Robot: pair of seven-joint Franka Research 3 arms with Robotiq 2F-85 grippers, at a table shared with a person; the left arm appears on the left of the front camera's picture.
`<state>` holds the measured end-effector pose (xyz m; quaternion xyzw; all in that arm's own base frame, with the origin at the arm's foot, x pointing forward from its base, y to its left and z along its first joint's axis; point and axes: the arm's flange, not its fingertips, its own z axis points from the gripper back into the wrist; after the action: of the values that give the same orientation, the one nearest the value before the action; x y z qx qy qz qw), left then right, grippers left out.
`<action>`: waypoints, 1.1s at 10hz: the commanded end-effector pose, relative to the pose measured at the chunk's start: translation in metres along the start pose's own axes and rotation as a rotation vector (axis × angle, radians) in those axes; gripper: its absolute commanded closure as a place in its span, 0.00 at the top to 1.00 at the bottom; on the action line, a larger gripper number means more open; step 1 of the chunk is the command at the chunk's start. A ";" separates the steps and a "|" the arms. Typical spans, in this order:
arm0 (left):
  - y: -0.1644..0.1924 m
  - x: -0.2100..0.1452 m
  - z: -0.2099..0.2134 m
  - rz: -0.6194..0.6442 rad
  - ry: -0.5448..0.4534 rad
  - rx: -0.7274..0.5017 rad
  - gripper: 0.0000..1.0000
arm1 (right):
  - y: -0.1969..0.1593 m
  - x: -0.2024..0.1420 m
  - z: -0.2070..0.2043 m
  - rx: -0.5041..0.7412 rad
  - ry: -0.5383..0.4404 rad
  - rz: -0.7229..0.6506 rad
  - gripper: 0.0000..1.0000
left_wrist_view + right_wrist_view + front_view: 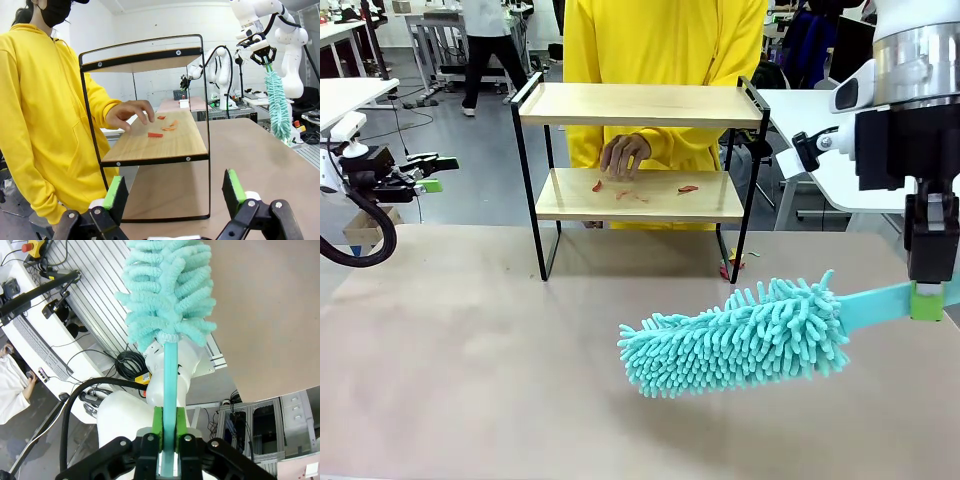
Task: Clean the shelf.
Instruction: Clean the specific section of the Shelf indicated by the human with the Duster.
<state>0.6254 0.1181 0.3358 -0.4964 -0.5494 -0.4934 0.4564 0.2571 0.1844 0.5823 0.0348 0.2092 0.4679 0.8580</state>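
A: What is the biggest thing here?
B: The brown counter (470,360). At its far side a person (660,40) in a yellow hoodie is standing.
A: And where is the shelf?
B: The shelf (640,105) stands upright on the far part of the counter, directly in front of the person. It has two light wooden boards in a thin black frame.
A: What is the fluffy thing?
B: A turquoise microfibre duster (740,340). It hangs above the near part of the counter, right of the middle and well apart from the shelf. Its head points to the robot's left.
A: What holds it?
B: The right claw (927,300). Its green pads are clamped on the flat handle.
A: And the other one?
B: The left claw (175,189) has its fingers wide apart and is empty. It is at the left edge, off the counter, and it faces one end of the shelf.
A: Any smaller things?
B: The person's hand (623,155) is over the lower board, fingers pointing down; I cannot tell if it touches the wood. Beside it, several red scraps (688,188) lie on that board.
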 end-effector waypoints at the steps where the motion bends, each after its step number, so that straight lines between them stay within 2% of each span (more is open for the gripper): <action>1: -0.001 0.003 0.000 -0.018 -0.001 0.001 1.00 | 0.004 -0.002 -0.001 0.010 -0.012 -0.020 0.13; 11: -0.001 0.003 0.000 -0.018 -0.001 0.001 1.00 | 0.004 -0.002 -0.001 0.010 -0.012 -0.020 0.13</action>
<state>0.6254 0.1181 0.3358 -0.4964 -0.5494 -0.4934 0.4564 0.2571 0.1844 0.5823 0.0348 0.2092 0.4678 0.8580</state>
